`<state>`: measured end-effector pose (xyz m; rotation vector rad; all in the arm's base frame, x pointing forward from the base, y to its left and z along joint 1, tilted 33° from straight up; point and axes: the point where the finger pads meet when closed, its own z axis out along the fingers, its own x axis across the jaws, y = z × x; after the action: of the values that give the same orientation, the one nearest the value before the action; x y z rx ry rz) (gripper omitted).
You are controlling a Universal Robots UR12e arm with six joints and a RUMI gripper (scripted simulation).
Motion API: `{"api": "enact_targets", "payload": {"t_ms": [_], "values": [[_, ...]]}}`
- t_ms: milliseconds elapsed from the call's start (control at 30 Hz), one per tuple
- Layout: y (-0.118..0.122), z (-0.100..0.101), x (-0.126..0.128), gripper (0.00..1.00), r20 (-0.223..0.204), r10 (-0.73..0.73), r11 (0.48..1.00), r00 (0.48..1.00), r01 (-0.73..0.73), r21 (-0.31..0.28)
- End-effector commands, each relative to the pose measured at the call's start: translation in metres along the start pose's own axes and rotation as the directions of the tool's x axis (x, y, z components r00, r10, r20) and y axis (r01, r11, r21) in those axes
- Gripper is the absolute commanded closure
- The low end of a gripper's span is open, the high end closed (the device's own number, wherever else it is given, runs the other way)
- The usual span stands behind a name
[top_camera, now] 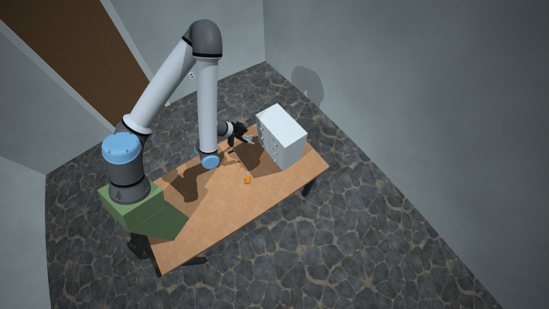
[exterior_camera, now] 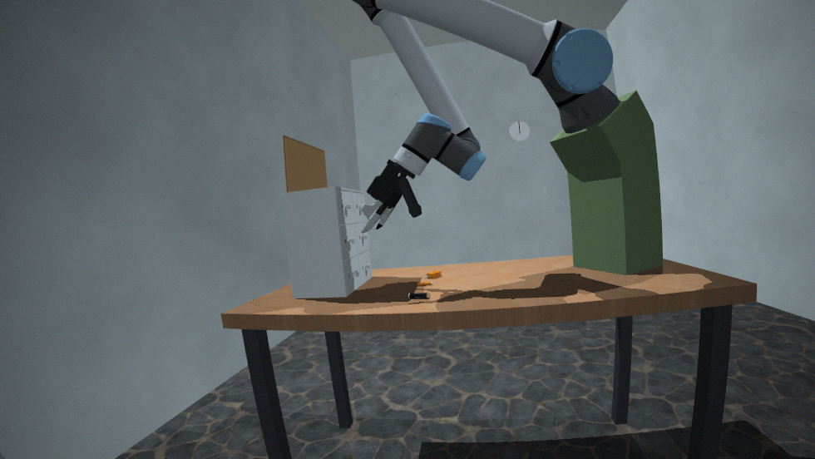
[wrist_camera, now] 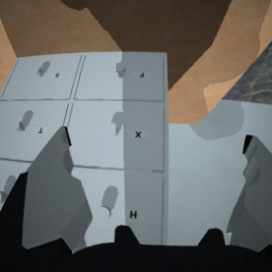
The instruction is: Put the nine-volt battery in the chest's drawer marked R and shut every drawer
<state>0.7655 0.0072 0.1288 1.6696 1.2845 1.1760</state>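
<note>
The chest [top_camera: 282,124] [exterior_camera: 319,244] [wrist_camera: 143,158] stands upright at the table's far end, its visible drawers shut. The wrist view shows labels including T, X and H; I cannot make out an R. The orange block [top_camera: 247,179] [exterior_camera: 434,274], which looks like the nine-volt battery, lies on the table in front of the chest. My gripper [top_camera: 251,139] [exterior_camera: 372,228] [wrist_camera: 157,131] is open and empty, tilted toward the upper part of the drawer fronts, high above the table. I cannot tell whether a finger touches a handle.
A thin orange item [top_camera: 241,165] [exterior_camera: 424,283] and a black cylinder [top_camera: 231,151] [exterior_camera: 418,295] lie on the table [top_camera: 230,218] [exterior_camera: 490,322] near the battery. Small handles stick out from the drawer fronts. A wall is behind the chest. The green arm base [top_camera: 153,224] [exterior_camera: 595,222] stands at the other end.
</note>
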Motion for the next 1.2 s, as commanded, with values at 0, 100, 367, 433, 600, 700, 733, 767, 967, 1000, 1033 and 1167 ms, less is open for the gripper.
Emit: {"api": "enact_targets", "payload": {"t_ms": [0,100,367,433,600,700,733,767,967,1000,1033,1167], "values": [[0.001,0.007,0.0,0.0,0.0,0.0,0.998,1.0,0.0,-0.057],[0.001,0.011,0.0,0.0,0.001,0.0,0.996,1.0,0.0,-0.089],[0.001,0.021,0.0,0.0,0.001,0.0,0.985,1.0,0.0,-0.17],[0.001,0.022,0.0,0.0,0.001,0.0,0.984,1.0,0.0,-0.18],[0.001,0.027,0.0,0.0,0.0,0.0,0.976,1.0,0.0,-0.216],[0.001,0.03,0.0,0.0,0.001,0.0,0.971,1.0,0.0,-0.241],[0.001,0.031,0.0,0.0,0.001,0.0,0.969,1.0,0.0,-0.249],[0.001,0.032,0.0,0.0,0.0,0.0,0.967,1.0,0.0,-0.256],[0.001,0.038,0.0,0.0,0.001,0.0,0.955,1.0,0.0,-0.296],[0.001,0.038,0.0,0.0,0.001,0.0,0.955,1.0,0.0,-0.296],[0.001,0.038,0.0,0.0,0.001,0.0,0.955,1.0,0.0,-0.296],[0.001,0.04,0.0,0.0,0.001,0.0,0.949,1.0,0.0,-0.317]]}}
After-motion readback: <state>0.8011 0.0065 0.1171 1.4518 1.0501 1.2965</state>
